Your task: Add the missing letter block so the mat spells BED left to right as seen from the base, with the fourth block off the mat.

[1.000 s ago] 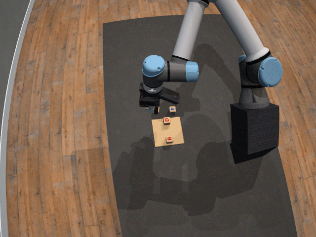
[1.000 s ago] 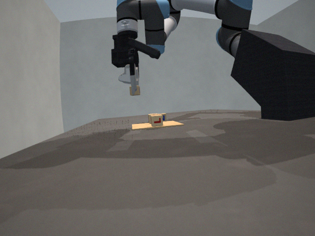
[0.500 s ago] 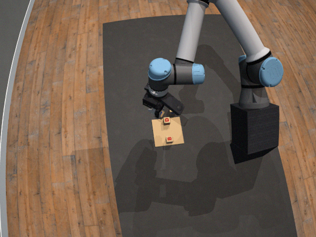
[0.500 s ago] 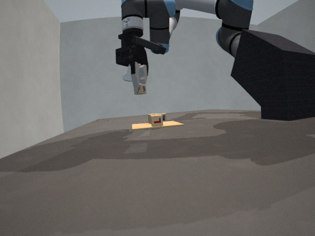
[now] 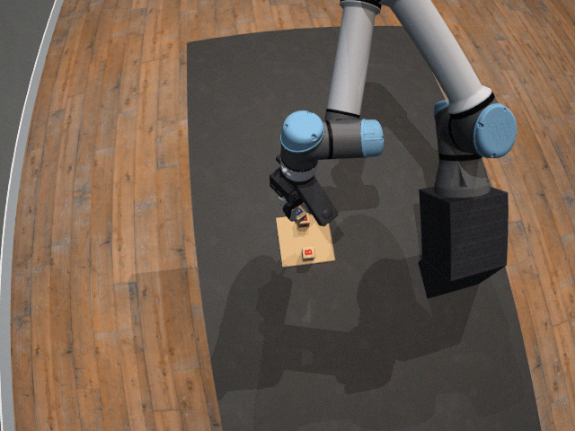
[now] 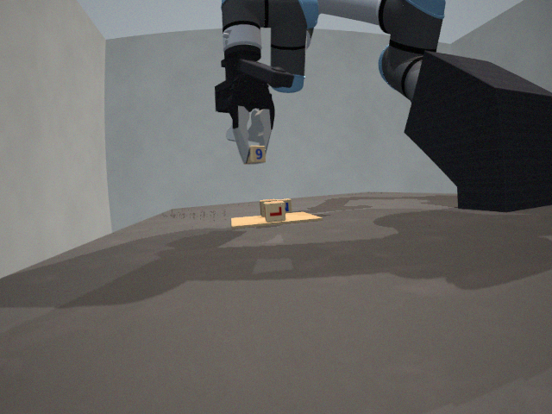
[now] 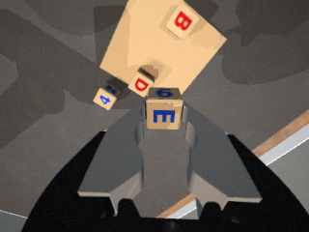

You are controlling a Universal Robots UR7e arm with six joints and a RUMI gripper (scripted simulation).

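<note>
My gripper (image 7: 163,102) is shut on the E block (image 7: 164,116), a wooden cube with a blue E facing the wrist camera and a blue 6 on another face. It hangs well above the tan mat (image 5: 305,241), as the exterior view shows (image 6: 256,153). The B block (image 7: 182,21) lies on the mat's far part with a red B on top. The D block (image 7: 141,84) lies on the mat near its edge, just beyond the held block. A fourth block with a blue 4 (image 7: 105,98) lies off the mat, close to the D block.
The mat lies on a dark grey sheet over a wooden floor (image 5: 101,185). The robot's dark base box (image 5: 462,236) stands to the right of the mat. In the exterior view the blocks on the mat (image 6: 273,209) overlap each other.
</note>
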